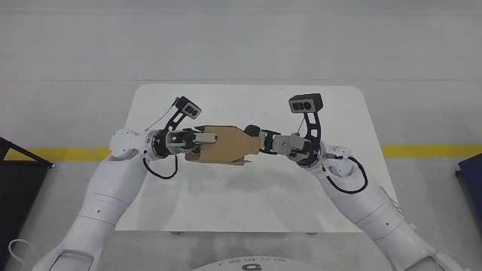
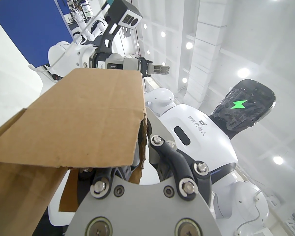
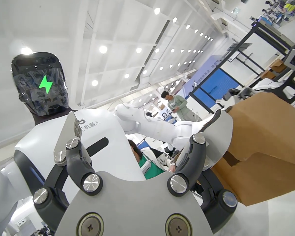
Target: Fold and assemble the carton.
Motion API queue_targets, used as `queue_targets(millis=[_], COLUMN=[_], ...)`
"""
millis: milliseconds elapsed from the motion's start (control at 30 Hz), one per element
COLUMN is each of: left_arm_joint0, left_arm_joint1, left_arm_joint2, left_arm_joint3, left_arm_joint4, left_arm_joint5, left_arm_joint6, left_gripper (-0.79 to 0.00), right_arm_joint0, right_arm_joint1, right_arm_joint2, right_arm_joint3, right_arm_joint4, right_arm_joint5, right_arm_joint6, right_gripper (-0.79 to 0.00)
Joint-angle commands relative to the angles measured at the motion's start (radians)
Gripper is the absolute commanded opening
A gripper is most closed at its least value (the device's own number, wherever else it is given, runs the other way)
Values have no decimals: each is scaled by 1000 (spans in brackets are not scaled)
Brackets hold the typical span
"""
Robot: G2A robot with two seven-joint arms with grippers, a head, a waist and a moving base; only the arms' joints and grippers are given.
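Over the white rectangular table with rounded corners (image 1: 248, 196), a little left of its centre, the left gripper (image 1: 199, 140) meets the left end of the brown cardboard carton (image 1: 226, 144). Its fingers are clamped on that end. In the left wrist view one pale grey finger (image 2: 162, 128) stands just beside the carton's ragged corrugated edge, while the other is hidden under a flat brown panel that stretches away from the wrist. The carton lies over the table's centre, with its long side running along the table's width. It is only partly folded, and a loose flap hangs out on the side toward the table's near edge. Whether it rests on the tabletop or is held just above it cannot be told. A little right of the table's centre, the right gripper (image 1: 254, 137) is at the carton's right end with its fingers spread wide and released, nothing between them. In the right wrist view the flat outer face of one finger (image 3: 221, 133) lies against the carton's side wall, and the other finger stands well apart from the cardboard. In the left wrist view the same gripper shows past the carton's far edge, its dark fingertips reaching beyond the cardboard. A yellow floor stripe (image 1: 429, 150) runs out from both the left and right sides of the table.
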Motion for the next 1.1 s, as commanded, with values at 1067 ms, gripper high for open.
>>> queue_targets(millis=[1067], left_arm_joint0=[17], left_arm_joint1=[-7], left_arm_joint2=[-49], left_arm_joint3=[-29], left_arm_joint4=[15], left_arm_joint5=[-90], left_arm_joint6=[90], left_gripper=[-785], right_arm_joint0=[-56], right_arm_joint1=[-44], right_arm_joint2=[86], right_arm_joint3=[-16], right_arm_joint4=[-7], right_arm_joint5=[44], right_arm_joint6=[44], right_gripper=[0])
